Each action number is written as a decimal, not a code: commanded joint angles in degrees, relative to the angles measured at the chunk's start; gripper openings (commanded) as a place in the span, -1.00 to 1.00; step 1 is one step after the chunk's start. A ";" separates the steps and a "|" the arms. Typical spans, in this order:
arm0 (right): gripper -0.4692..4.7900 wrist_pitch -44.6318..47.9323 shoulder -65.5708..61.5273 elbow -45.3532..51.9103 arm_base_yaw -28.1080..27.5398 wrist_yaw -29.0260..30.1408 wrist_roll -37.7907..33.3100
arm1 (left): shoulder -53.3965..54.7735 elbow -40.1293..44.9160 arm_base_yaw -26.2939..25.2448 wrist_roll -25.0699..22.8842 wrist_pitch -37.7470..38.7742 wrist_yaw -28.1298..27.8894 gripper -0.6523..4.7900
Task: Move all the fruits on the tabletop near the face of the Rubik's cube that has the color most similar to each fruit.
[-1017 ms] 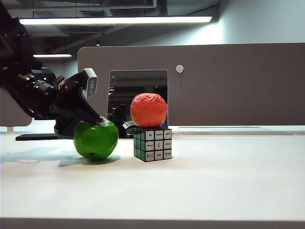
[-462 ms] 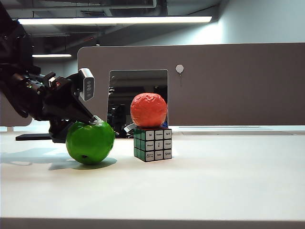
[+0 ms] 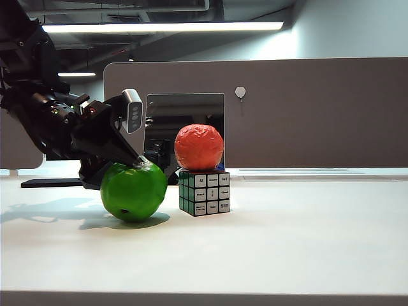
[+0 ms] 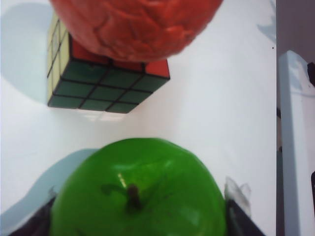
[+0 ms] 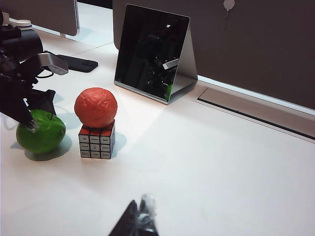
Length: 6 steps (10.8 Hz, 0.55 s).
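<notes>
Exterior view showed the left gripper (image 3: 131, 167) clamped around the green apple (image 3: 134, 192), which sat on the white tabletop (image 3: 287, 242) just beside the Rubik's cube (image 3: 204, 192), facing its green face (image 4: 106, 87). The orange-red fruit (image 3: 199, 147) rested on the cube's red top, while the right gripper (image 5: 139, 220) hung with jaws together, well apart from them

Your left arm (image 3: 44, 124) is matte black and blocky, carrying a pale grey wrist camera housing (image 3: 133, 110), and its black left end effector (image 3: 124, 167) has translucent-taped fingertips (image 4: 237, 189).
</notes>
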<state>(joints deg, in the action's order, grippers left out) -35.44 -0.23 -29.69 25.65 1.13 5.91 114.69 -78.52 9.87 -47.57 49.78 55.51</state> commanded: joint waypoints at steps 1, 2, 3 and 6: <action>-0.82 0.94 0.02 -0.26 -0.02 -0.09 0.13 | -1.27 0.31 -0.02 6.78 -5.38 -9.42 -0.69; -0.82 0.94 0.02 -0.26 -0.02 -0.07 0.13 | -1.36 0.31 -0.04 7.28 -5.64 -9.40 -0.69; -0.82 0.96 0.02 -0.26 -0.02 -0.04 0.13 | -1.38 0.31 -0.04 8.85 -5.16 -8.24 -0.66; -0.82 1.01 0.02 -0.28 -0.02 0.07 0.13 | -1.38 0.31 -0.04 9.05 -4.24 -6.71 -0.66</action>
<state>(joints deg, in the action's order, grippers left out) -35.44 -0.23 -29.69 25.65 1.15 5.91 112.97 -78.50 9.78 -38.46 45.28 51.48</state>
